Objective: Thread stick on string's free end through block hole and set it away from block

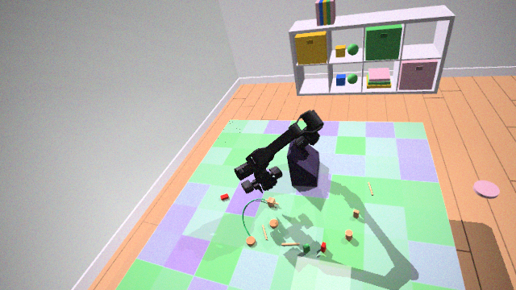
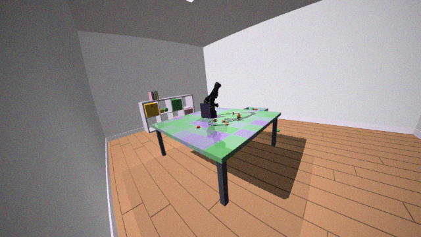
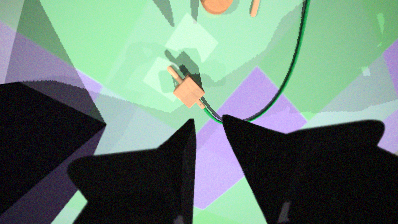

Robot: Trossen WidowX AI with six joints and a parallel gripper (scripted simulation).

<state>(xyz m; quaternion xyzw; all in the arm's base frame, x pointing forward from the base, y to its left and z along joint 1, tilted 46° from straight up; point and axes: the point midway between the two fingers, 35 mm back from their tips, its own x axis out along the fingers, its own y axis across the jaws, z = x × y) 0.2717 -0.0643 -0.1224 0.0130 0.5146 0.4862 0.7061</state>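
The wooden block (image 1: 271, 201) (image 3: 189, 91) sits on the table. The stick (image 3: 174, 74) runs through its hole: one end stands out on the side away from the gripper, and a short tail end shows on the near side. The green string (image 1: 243, 217) (image 3: 303, 30) runs from that tail end in a wide curve to the round button (image 1: 251, 241). My gripper (image 3: 208, 121) is partly open, with nothing between its fingertips. It hangs above the table on the block's string side, apart from block and stick.
A second wooden disc (image 1: 273, 223) (image 3: 216, 5) and a loose stick (image 1: 264, 233) (image 3: 255, 7) lie near the block. Another stick (image 1: 290, 244), a green piece (image 1: 306, 248) and a red piece (image 1: 323, 246) lie farther off. A red block (image 1: 224, 196) lies left of the string.
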